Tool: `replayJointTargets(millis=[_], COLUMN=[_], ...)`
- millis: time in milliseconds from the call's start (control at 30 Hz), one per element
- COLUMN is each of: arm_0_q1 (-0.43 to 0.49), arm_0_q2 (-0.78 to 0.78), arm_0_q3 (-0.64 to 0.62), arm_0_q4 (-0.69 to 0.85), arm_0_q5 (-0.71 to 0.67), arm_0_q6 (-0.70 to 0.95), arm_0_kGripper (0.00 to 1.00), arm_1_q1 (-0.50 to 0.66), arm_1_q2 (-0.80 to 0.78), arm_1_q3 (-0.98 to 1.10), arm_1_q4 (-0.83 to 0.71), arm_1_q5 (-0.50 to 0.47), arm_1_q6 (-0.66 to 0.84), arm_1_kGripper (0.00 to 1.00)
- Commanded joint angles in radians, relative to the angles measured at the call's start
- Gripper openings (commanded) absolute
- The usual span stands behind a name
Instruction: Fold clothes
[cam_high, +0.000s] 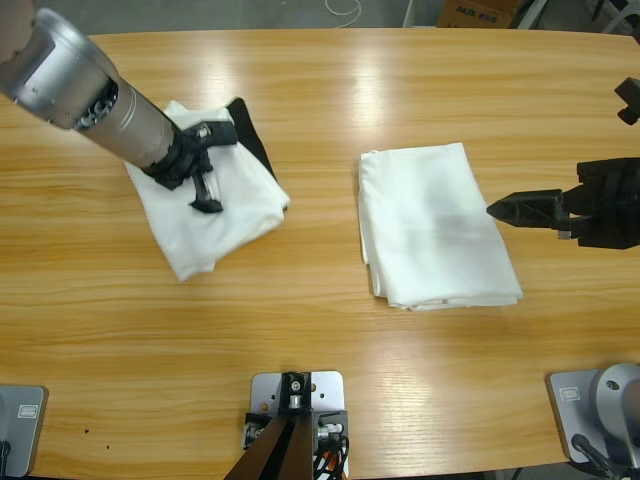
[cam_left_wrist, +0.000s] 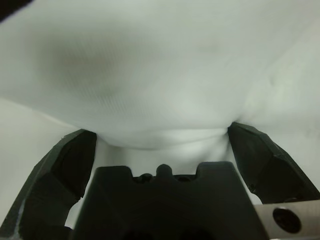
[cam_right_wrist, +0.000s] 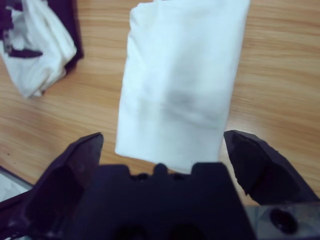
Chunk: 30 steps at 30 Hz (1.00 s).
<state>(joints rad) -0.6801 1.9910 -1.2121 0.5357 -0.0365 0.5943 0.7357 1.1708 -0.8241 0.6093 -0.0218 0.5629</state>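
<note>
High view shows two white shirts on the counter. A folded shirt (cam_high: 435, 225) lies flat right of the middle; the right pincer (cam_high: 500, 209) hovers at its right edge, black jaws spread wide in its wrist view, holding nothing. Toward the left end a bunched shirt (cam_high: 210, 225) lies over a dark cloth (cam_high: 255, 140). The left pincer (cam_high: 207, 195) presses down onto this shirt, jaws apart, white fabric bulging between them in its wrist view.

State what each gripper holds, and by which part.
Neither holds anything: left gripper open, pressed onto the left shirt; right gripper open beside the folded shirt.
</note>
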Motion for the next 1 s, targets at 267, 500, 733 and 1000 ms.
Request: replayJointTargets(millis=[267, 500, 733, 1000], arm_0_q1=[-0.121, -0.122, -0.124, -0.131], arm_0_q2=[-0.133, -0.273, -0.213, -0.268], arm_0_q3=[0.269, 0.262, 0.223, 0.191], arm_0_q4=[0.037, 0.066, 0.068, 0.097], arm_0_q5=[-0.022, -0.159, -0.150, -0.155], arm_0_q6=[0.106, 0.014, -0.055, -0.161], arm_0_kGripper=[1.000, 1.000, 1.000, 1.000], arm_1_q1=[-0.394, -0.659, -0.694, -0.714], arm_1_q2=[0.098, 0.360, 0.444, 0.582], arm_1_q3=[0.108, 0.161, 0.198, 0.265], arm_1_q4=[-0.096, -0.243, -0.264, -0.399], arm_1_q5=[0.196, 0.498, 0.614, 0.712], arm_1_q6=[-0.028, -0.087, -0.074, -0.072], arm_1_kGripper=[1.000, 1.000, 1.000, 1.000])
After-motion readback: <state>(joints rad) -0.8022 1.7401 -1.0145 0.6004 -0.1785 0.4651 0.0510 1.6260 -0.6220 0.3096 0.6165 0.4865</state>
